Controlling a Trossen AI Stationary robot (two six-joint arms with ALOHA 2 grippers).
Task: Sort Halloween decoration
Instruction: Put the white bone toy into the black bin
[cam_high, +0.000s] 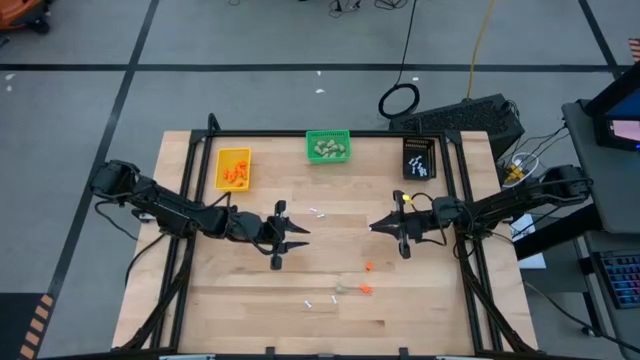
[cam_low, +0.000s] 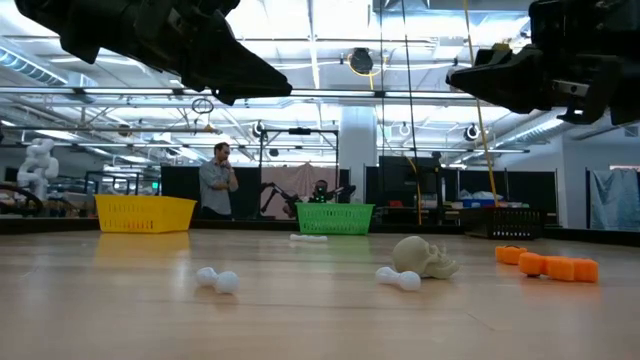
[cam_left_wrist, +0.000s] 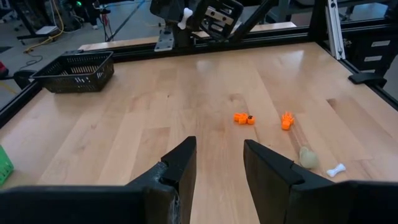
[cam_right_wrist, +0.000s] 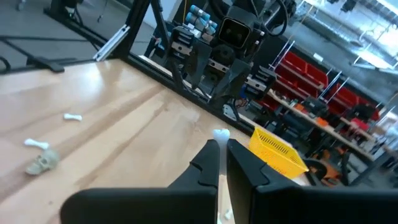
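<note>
The right gripper (cam_right_wrist: 222, 144) hung above the middle of the pale wooden table (cam_high: 250, 310), its jaws clenched on a thin white bone-shaped stick (cam_right_wrist: 220, 133) that protruded just past the fingertips. The left gripper (cam_left_wrist: 219, 146) hung opposite it over the table centre, fingers parted and grasping nothing. The remaining decoration lay loose on the board between and in front of the two arms: two small bright orange pieces (cam_left_wrist: 244, 118), a beige-grey skull-shaped lump (cam_left_wrist: 306, 157) and further white sticks (cam_right_wrist: 73, 116). At the far edge stood the yellow rectangular mesh bin (cam_high: 233, 168) holding orange pieces, the green rectangular mesh bin (cam_high: 328, 147) holding beige-grey lumps and the black rectangular mesh bin (cam_high: 419, 158) holding white sticks. The step in hand was judged to be delivery of the held stick to the black bin, which stood on the right arm's own side. To do it well, the grip should be kept fully closed during travel, since the stick was held only at the fingertips and could slip out. The gripper should be carried above the bin wall, centred over the compartment and lowered before release, so that the light stick would not bounce out. The left arm should be kept clear of that path; the loose orange pieces appeared to be its likely next pick.
</note>
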